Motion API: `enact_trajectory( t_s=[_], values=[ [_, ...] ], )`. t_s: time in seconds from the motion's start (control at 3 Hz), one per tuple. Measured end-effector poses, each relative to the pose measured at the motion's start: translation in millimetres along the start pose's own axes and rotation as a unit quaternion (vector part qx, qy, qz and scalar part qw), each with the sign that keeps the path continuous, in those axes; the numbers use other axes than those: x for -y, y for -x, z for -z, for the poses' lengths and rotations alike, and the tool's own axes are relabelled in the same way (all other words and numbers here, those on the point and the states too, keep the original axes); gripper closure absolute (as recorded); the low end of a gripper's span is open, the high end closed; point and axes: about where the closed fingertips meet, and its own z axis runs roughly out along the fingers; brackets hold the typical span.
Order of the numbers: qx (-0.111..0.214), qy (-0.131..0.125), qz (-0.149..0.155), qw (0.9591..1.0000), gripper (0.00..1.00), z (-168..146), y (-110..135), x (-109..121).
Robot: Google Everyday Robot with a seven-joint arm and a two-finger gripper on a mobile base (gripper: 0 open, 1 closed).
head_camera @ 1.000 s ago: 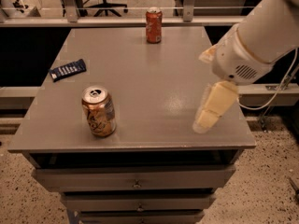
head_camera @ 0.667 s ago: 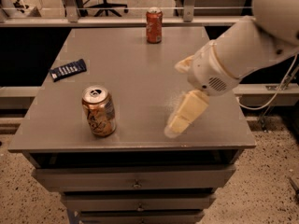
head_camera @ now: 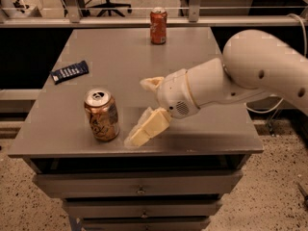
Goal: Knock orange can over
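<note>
Grey tabletop (head_camera: pixel 110 52) with orange can (head_camera: pixel 102 115) upright, long axis vertical, silver top up; hand (head_camera: pixel 138 112) just beside it, fingers (head_camera: pixel 149 126) apart.

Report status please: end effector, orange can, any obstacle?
End effector open, low beside orange can, not touching. Can upright. Nothing between them.

The glossy off-white robot arm (head_camera: pixel 250 66) is a fat, rounded shell. It swells to a bulbous joint at 3 o'clock of the view and has two small dark round holes in its skin. Toward 9 o'clock it narrows into a drum-shaped wrist (head_camera: pixel 192 93), ringed by a thin seam and carrying a round dotted grille. At the wrist's 8 o'clock end, just left of mid-view, sits the cream two-finger gripper (head_camera: pixel 138 110), its blocky wedge-shaped fingers (head_camera: pixel 147 128) spread apart.
</note>
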Motion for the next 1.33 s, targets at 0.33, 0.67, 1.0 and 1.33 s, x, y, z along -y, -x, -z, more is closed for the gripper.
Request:
enact_trajectory(
  t_s=[0.33, 0.67, 1.0, 1.33],
  values=[
    [0.072, 0.031, 0.003, 0.997, 0.0, -34.2, 22.7, -10.2],
    [0.124, 0.054, 0.01, 0.9907, 0.0, -60.2, 43.3, -23.7],
    [0.142, 0.067, 0.009, 0.9875, 0.18, -87.1, 50.2, -34.9],
    [0.146, 0.061, 0.008, 0.9873, 0.42, -94.6, 49.5, -28.9]
  ],
)
